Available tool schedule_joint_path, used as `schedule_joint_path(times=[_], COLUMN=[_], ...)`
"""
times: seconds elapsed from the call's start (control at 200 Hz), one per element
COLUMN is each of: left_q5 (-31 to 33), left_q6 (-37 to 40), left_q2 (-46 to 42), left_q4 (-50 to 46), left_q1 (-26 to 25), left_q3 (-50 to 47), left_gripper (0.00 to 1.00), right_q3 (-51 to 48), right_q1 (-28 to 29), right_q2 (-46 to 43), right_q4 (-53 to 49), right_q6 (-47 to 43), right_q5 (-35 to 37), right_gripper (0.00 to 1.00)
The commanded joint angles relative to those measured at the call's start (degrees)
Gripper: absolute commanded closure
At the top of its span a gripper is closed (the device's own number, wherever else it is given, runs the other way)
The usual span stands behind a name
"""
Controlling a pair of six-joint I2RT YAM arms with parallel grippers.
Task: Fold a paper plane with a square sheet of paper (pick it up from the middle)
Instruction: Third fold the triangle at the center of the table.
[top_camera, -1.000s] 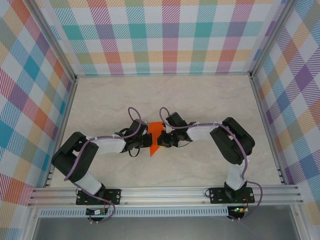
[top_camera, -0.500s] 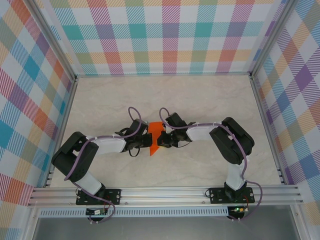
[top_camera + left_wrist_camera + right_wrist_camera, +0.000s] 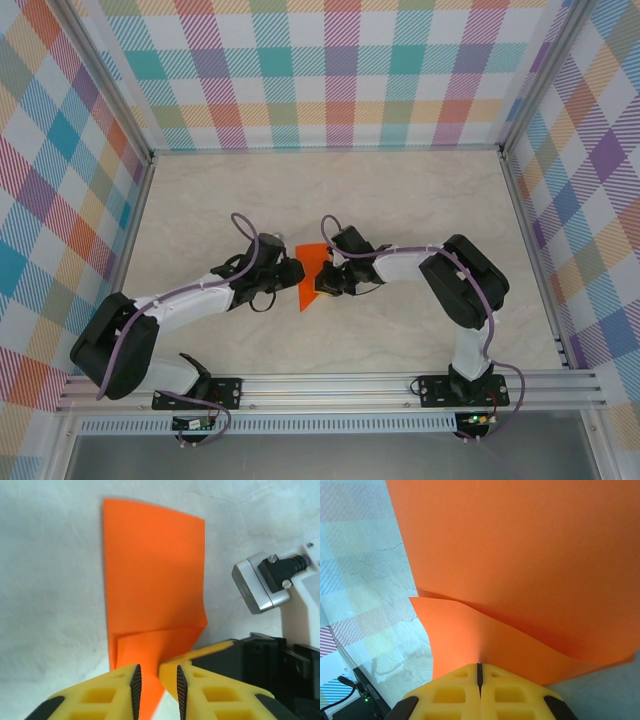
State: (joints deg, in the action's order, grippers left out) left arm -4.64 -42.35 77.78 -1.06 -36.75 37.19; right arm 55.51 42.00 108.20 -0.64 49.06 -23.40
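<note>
Orange paper (image 3: 312,274), folded into a narrow pointed shape, sits at the middle of the pale marble-look table (image 3: 420,200) in the overhead view, its point toward the near edge, with the left gripper (image 3: 292,272) at its left edge and the right gripper (image 3: 322,284) at its right; both arms reach inward from their bases, and plaid walls (image 3: 330,70) enclose the workspace. From the left wrist, the orange paper (image 3: 155,575) stretches away across the table (image 3: 50,580) as a tall panel with a folded flap near the bottom, and its lower tip runs down between the yellow fingers (image 3: 120,692) of the left gripper (image 3: 157,680), whose jaws stand a narrow gap apart; whether either pad touches the sheet is hard to judge at this angle. A silver camera block (image 3: 257,587) on the right arm lies just beside the paper's right edge. From the right wrist, the right gripper (image 3: 480,672) has its yellow fingers (image 3: 450,695) pressed tight together on a folded flap of the orange paper (image 3: 520,555), while the broad part of the sheet lies beyond, under it, and the table (image 3: 375,580) shows to the left.
</note>
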Motion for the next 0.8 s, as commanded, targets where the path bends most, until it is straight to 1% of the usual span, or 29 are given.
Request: schedule_joint_path(times=[0.0, 0.04, 0.125, 0.205, 0.31, 0.58, 0.795], left_q5=[-3.98, -4.74, -6.71, -6.3, -6.23, -5.64, -4.04], left_q6=[-8.58, -10.16, -13.3, -14.51, -15.04, -14.85, -15.73], left_q2=[-0.36, 0.11, 1.51, 3.11, 5.45, 8.32, 8.88], left_q4=[4.29, 5.87, 10.15, 10.38, 11.69, 12.31, 11.07], left_q1=[-1.79, -2.28, -3.36, -4.55, -5.3, -5.67, -5.79], left_q3=[-4.0, -5.02, -7.05, -7.25, -7.22, -6.08, -8.09], left_gripper=[0.84, 0.88, 0.92, 0.96, 0.98, 1.0, 1.0], right_q3=[-2.07, -1.98, -1.9, -1.98, -1.98, -1.89, -1.8], right_q1=[-0.16, -0.16, -0.16, -0.16, -0.16, -0.16, -0.16], right_q2=[0.53, 0.5, 0.53, 0.61, 0.9, 1.13, 1.39], right_q4=[-5.92, -6.1, -6.45, -6.53, -6.56, -7.3, -8.94], right_q6=[1.19, 1.26, 1.54, 1.68, 1.92, 2.0, 2.38], right_q5=[2.82, 2.87, 2.96, 2.96, 2.92, 3.05, 4.67], right_gripper=[0.94, 0.95, 0.94, 0.95, 0.95, 0.95, 0.95])
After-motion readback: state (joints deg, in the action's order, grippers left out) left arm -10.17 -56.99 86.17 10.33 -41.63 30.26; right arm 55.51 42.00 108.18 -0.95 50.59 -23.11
